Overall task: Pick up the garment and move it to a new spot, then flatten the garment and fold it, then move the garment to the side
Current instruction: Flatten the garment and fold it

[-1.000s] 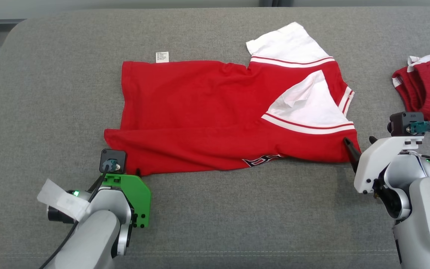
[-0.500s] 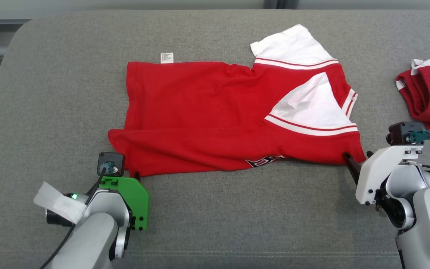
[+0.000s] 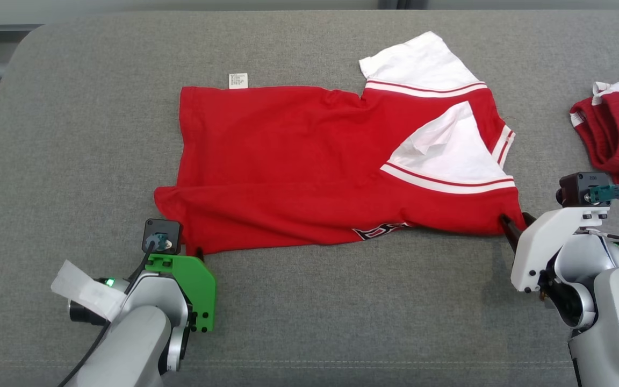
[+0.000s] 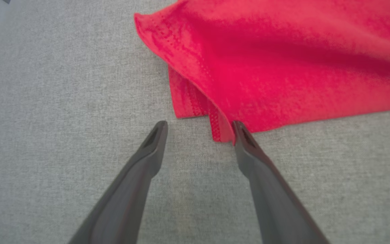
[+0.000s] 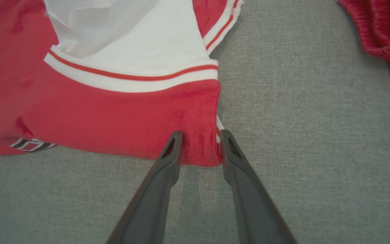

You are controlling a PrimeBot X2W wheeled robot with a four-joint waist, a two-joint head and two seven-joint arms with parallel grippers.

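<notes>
The red jersey shirt with white sleeves [image 3: 288,161] lies on the grey woven cushion [image 3: 309,312], its long axis running crosswise from one gripper to the other, each arm at its own near corner. The left gripper [image 4: 198,127] stands wide apart, the hem corner just ahead and touching one finger. The right gripper [image 5: 200,135] straddles a bunched red corner between part-closed fingers; whether it grips, I cannot tell.

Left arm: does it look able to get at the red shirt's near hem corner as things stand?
Probably yes. The left tool stands open low over the grey cushion, and the hem corner of the red shirt already pokes in between its fingertips. Nothing lies in the way.
</notes>
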